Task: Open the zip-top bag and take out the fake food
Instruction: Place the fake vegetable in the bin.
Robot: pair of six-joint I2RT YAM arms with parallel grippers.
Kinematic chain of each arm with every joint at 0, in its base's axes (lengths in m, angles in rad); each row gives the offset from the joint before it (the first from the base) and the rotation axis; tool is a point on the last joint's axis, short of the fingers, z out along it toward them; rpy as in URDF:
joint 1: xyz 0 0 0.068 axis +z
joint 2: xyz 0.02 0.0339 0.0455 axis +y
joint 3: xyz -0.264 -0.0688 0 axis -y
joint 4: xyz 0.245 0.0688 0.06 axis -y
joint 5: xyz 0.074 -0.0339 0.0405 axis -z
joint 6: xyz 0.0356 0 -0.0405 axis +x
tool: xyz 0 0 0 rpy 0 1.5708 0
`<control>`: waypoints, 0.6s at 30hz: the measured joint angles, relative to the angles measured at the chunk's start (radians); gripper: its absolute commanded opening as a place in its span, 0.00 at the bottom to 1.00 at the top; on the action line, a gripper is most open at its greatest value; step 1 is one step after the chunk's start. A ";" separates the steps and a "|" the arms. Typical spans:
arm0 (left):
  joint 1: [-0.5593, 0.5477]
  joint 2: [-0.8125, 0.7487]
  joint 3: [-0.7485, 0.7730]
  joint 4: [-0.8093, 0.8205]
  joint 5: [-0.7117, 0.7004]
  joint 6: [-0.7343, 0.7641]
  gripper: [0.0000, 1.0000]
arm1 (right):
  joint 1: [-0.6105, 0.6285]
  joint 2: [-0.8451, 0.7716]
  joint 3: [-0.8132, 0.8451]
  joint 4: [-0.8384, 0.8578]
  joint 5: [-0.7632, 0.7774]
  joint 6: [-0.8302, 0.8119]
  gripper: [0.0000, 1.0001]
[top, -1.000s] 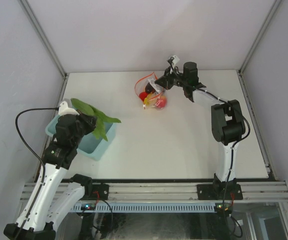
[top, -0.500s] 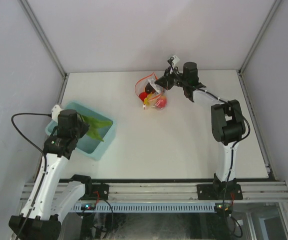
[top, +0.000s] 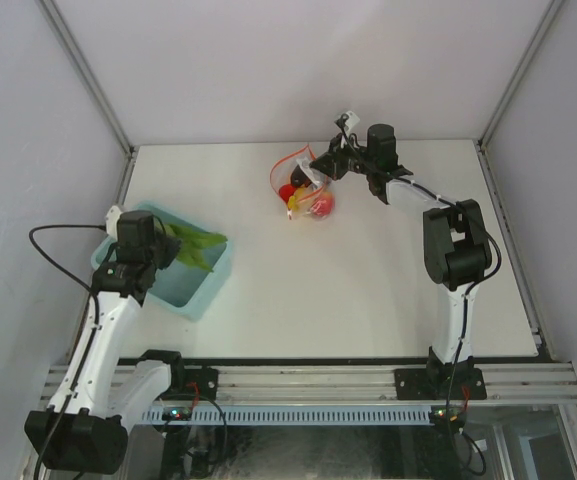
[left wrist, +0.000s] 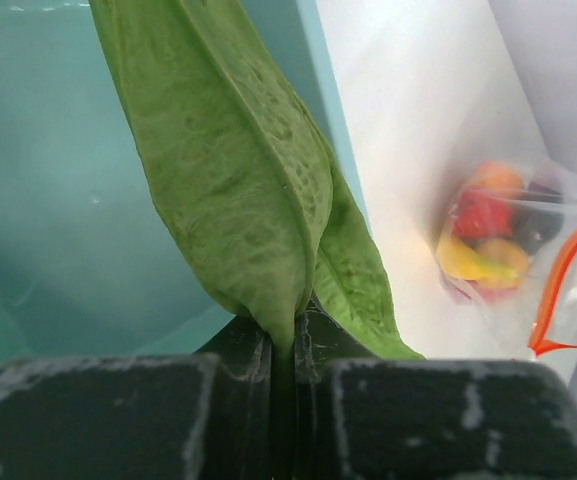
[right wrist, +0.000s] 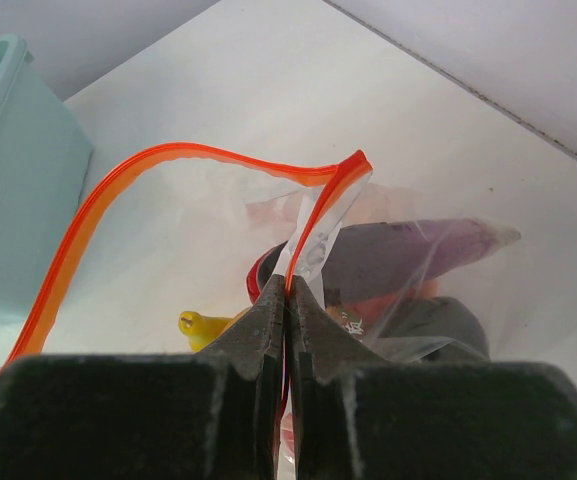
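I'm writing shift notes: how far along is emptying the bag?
Done: the zip-top bag gapes open at its mouth, its rim pinched by the shut right claw. In hand: the left claw holds a green leafy piece over the light blue bin. Left: the purple piece, banana and red fruit lie inside the bag.

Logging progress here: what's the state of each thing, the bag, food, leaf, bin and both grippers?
Bag: open, pinched at zip edge.
Food: inside bag.
Bin: upright.
Leaf: held over bin.
Left gripper: shut on leaf.
Right gripper: shut on bag.
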 measured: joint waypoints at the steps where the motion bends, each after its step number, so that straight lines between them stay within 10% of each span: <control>1: 0.000 0.002 -0.001 0.006 0.007 0.001 0.20 | 0.000 0.000 0.000 0.000 0.000 0.000 0.00; 10: 0.004 0.001 -0.014 0.038 0.018 -0.005 0.75 | 0.000 0.000 0.000 -0.007 -0.003 0.000 0.00; 18: 0.006 0.001 -0.014 -0.003 -0.002 -0.017 0.86 | 0.000 0.000 0.000 -0.014 -0.012 0.000 0.00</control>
